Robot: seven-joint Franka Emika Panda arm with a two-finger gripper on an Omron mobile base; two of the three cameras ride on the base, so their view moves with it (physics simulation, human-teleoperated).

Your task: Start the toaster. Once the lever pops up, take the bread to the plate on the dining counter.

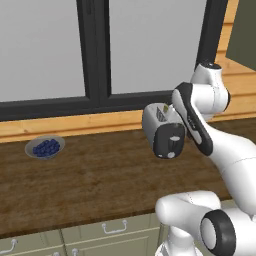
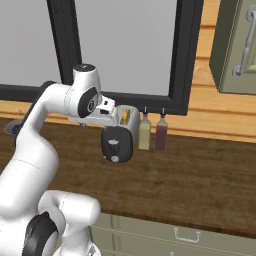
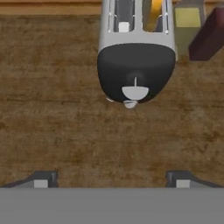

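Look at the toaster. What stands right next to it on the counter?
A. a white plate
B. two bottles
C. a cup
B: in the right base view, a pale bottle and a dark red bottle stand just beside the toaster.

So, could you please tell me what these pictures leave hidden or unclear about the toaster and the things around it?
- Left base view: the arm covers the right side of the toaster.
- Hand view: the top edge cuts off the toaster's rear and the bread in its slot.
- Hand view: the two bottles are cut off too; their contents are unreadable.
- Right base view: the arm hides most of the bowl.
- Hand view: only the tips of the open claw show.
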